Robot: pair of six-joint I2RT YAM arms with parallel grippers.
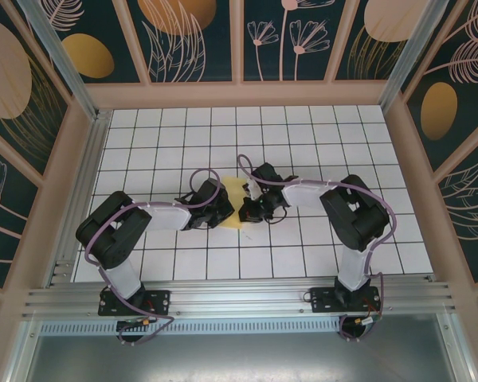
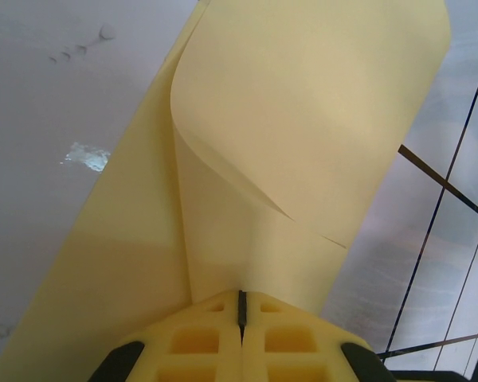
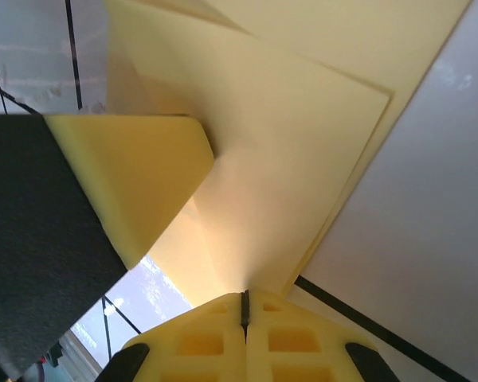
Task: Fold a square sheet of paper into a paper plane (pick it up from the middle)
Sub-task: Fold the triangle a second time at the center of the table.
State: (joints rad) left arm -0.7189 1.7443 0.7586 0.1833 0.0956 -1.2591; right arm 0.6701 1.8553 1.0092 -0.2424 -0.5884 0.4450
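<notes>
Paper is pinched from two sides at the middle of the white tiled table (image 1: pixel 319 135): a thin pale-yellow paper sheet (image 1: pixel 234 199), partly folded, between the two arms. The left gripper (image 1: pixel 223 211) comes in from the table's left half, and in its wrist view its yellow fingers (image 2: pixel 215 338) are pressed together on the sheet's near edge, one flap curling over above them. The right gripper (image 1: pixel 245 212) reaches from the table's right half, its fingers (image 3: pixel 279 342) likewise clamped shut on layered folds of the sheet.
</notes>
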